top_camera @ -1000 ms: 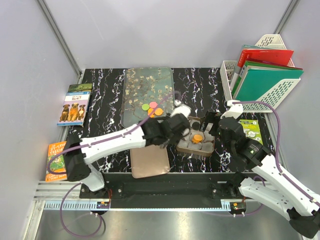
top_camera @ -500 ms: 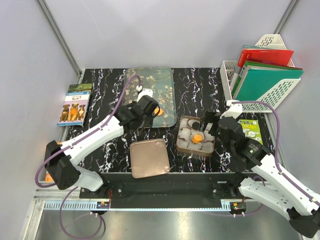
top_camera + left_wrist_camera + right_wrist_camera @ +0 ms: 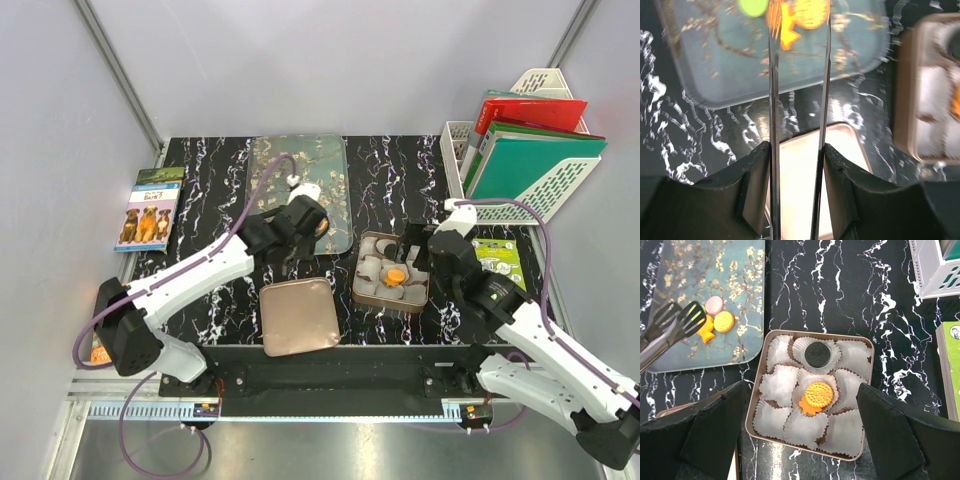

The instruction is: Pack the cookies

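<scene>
- Three of the cookies were already packed in the tin [image 3: 867,405], which sat right of the middle of the tabletop, toward its near edge. A dark brown cookie [image 3: 817,354] lay in a wrapper in the back row and two orange cookies [image 3: 818,395] in the centre one.
- The other paper wrappers [image 3: 777,385] in the tin showed no cookie.
- Four pieces remained on the flowered tray [image 3: 747,300] at the far edge, left of the middle. They sat close together near its right side: a pink cookie [image 3: 715,305], a round orange cookie [image 3: 724,321], a small orange piece [image 3: 706,330] and a green cookie [image 3: 752,6].
- The left end effector [image 3: 799,30], fitted with long tong-like blades, hung over that cluster. Its blades were apart with the small orange piece between them. The blurred wrist view showed nothing clamped.
- The right end effector [image 3: 802,390] hovered above the tin with its fingers spread wide, holding nothing.
- The rose-gold lid [image 3: 297,316] lay flat at the near edge, beside the tin and apart from it.
- By my reckoning the job was nearly half done. Four cookies had yet to reach the tin, and the lid would probably go on last.
</scene>
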Robot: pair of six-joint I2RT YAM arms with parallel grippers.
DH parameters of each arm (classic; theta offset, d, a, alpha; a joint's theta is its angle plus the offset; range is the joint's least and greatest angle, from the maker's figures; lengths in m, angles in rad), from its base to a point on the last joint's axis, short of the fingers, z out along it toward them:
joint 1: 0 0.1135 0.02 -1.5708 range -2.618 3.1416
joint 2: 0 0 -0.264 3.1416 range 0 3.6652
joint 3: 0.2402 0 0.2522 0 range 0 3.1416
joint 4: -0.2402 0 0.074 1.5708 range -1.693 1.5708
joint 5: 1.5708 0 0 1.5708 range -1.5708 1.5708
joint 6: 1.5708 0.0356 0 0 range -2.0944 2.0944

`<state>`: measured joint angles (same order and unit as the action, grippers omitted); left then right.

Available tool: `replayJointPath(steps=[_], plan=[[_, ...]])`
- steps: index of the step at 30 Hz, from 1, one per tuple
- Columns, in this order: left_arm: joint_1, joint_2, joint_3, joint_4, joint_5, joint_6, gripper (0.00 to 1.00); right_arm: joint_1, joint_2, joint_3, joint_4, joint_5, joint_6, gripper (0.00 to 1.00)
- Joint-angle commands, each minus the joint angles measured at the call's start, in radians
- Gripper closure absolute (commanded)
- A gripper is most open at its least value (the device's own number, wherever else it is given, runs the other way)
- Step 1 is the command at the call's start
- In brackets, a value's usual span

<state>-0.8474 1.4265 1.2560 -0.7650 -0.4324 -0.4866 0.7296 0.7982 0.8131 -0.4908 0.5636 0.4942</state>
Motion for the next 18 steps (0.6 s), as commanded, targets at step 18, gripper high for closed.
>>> replayJointPath(steps=[18], plan=[[-0.165, 0.215, 0.307, 0.067, 0.271, 0.18, 0.53, -0.001, 0.07, 0.21, 0.038, 0.268, -0.062, 0.0]])
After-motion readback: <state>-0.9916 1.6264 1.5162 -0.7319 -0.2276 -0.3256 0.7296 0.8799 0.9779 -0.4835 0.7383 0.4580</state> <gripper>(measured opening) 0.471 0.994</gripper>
